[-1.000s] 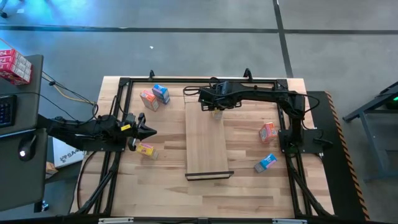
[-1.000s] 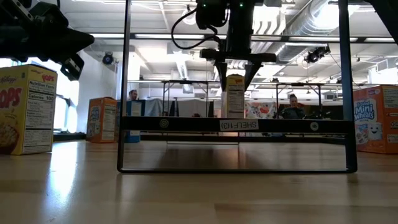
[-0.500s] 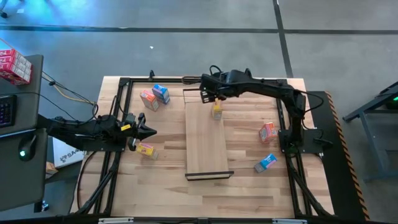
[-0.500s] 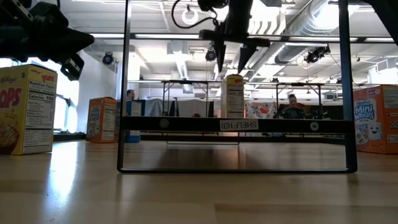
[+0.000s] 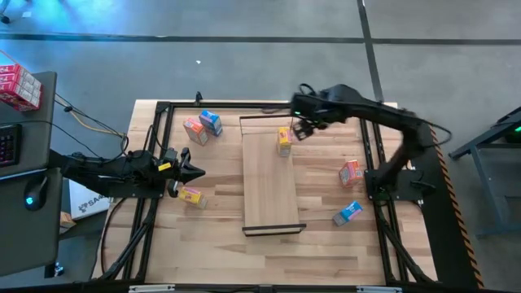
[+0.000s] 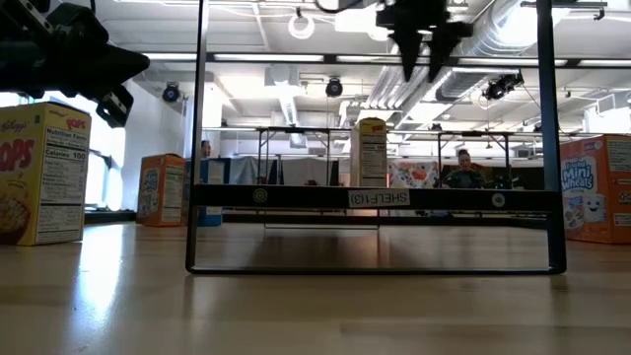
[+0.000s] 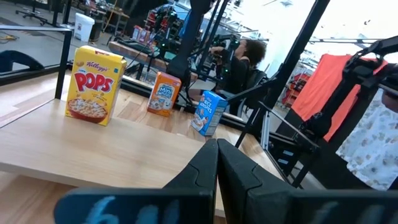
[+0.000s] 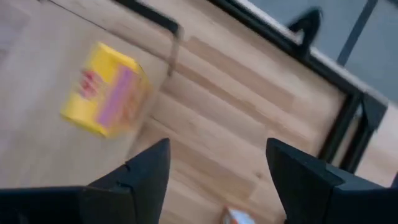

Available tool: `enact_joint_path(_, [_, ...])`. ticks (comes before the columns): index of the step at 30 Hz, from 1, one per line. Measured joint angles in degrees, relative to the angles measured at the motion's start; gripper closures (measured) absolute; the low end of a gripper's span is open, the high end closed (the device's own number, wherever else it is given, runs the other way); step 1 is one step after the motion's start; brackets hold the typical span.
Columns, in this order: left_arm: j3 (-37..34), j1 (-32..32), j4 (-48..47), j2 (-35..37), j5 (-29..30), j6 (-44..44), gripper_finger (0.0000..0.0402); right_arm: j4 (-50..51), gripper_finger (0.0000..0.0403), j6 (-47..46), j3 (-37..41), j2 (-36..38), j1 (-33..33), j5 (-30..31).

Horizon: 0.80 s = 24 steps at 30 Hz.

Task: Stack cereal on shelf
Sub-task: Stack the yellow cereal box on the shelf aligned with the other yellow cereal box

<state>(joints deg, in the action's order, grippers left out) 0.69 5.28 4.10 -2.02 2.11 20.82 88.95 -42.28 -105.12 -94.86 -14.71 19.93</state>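
Note:
The shelf (image 5: 269, 183) lies flat mid-table. One yellow cereal box (image 5: 283, 140) stands upright on its far end, also seen in the low view (image 6: 371, 153). My right gripper (image 5: 303, 129) hovers open just right of that box and above it (image 8: 217, 180). My left gripper (image 5: 195, 171) is shut above the table's left part (image 7: 217, 174), beside the second yellow box (image 5: 192, 196). An orange-pink box (image 5: 195, 130) and a blue box (image 5: 211, 122) lie at far left. Another orange-pink box (image 5: 351, 172) and blue box (image 5: 348, 212) lie at right.
A black metal frame (image 5: 163, 106) runs around the tabletop. Red-and-white boxes (image 5: 18, 85) sit on a side surface beyond the table's left edge. People (image 6: 463, 168) sit in the room behind. Bare shelf wood (image 5: 273, 203) stretches toward the near edge.
My right gripper has left the yellow box standing on the shelf's far end. It rose clear of the box, then swung toward the table's right edge. The box has stayed upright where it was.

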Motion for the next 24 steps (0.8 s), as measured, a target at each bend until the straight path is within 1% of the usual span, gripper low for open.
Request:
enact_joint_path(4, [-0.01,0.01,0.01,-0.01,0.0,0.01,0.0401,-8.63,0.0162,-6.52,14.28,14.05,1.25,-1.11])
enact_joint_path(7, [0.0,0.02,0.02,-0.02,0.0,0.0,0.0401,-20.03,0.0162,-9.61,26.12,24.69,2.88,-1.02])
enact_joint_path(9, [0.0,0.02,-0.01,-0.02,-0.01,0.0,0.0402,-28.9,0.0162,-9.6,33.63,31.7,3.68,-0.93])
enact_joint_path(13, [-0.01,0.02,-0.01,-0.02,-0.02,-0.01,0.0401,-46.43,0.0162,-4.96,47.19,43.23,4.25,-1.47])
enact_joint_path(17, [0.0,0.02,-0.01,-0.02,0.0,-0.01,0.0401,-62.83,0.0162,3.38,58.34,52.05,4.24,-3.88])
enact_joint_path(21, [0.0,0.02,0.01,-0.02,-0.01,0.02,0.0402,-77.79,0.0162,10.84,67.84,57.14,4.25,-6.61])
enact_joint_path(24, [-0.02,0.0,0.06,0.0,0.0,0.08,0.0402,-86.18,0.0162,15.9,72.93,58.13,4.25,-5.5])
